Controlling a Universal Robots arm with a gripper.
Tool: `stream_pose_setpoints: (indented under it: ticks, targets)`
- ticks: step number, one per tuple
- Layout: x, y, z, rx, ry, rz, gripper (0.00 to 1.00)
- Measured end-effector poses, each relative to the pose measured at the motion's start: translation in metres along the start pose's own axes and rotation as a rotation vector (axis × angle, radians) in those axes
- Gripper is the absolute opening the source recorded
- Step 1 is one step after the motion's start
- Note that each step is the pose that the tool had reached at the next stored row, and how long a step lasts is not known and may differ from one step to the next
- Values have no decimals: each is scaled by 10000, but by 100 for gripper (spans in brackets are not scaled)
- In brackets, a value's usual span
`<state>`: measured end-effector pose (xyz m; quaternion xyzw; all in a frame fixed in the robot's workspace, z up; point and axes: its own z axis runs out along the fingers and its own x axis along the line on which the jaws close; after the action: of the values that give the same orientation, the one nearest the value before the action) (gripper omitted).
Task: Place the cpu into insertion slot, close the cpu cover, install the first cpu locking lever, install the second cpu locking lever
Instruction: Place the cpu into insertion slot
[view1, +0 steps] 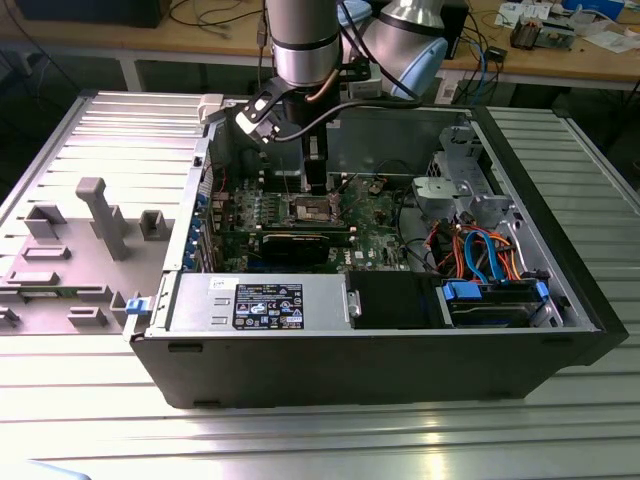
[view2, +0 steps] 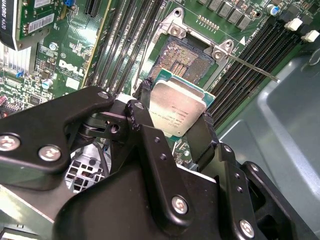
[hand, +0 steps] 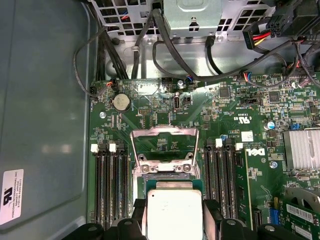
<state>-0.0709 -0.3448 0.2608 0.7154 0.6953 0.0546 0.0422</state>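
Note:
My gripper (view2: 175, 115) is shut on the cpu (view2: 177, 106), a small square chip with a dull silver top, its black fingers (view2: 142, 107) clamping two opposite edges. The chip hangs just above the green motherboard, overlapping the near edge of the insertion slot (view2: 187, 57), whose pale contact field lies bare. In the first wrist view the cpu (hand: 172, 212) sits between the fingers (hand: 210, 217), the insertion slot (hand: 167, 175) beyond it, and the cpu cover (hand: 162, 132) stands swung open. A thin locking lever (view2: 252, 66) sticks out beside the slot. In the exterior view the gripper (view1: 316, 182) reaches down into the computer case.
Long black memory slots (hand: 112, 185) flank the socket on both sides. A finned heat sink (hand: 302, 147) and a card lie to one side, with cable bundles (hand: 200, 55) and a drive cage (view1: 460, 190) further off. The case wall (hand: 45, 100) rises close by. A grey fixture (view1: 100, 215) stands outside the case.

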Motion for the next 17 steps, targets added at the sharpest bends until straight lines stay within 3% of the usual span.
stream_pose_setpoints:
  ticks: [3,6,10,17]
  targets:
    - [5,-5,24,-6,1,2,54]
    - [50,-24,127,-7,29,-202,54]
    - [47,-39,203,-9,47,-335,54]
    - [46,-42,226,-9,48,-342,54]
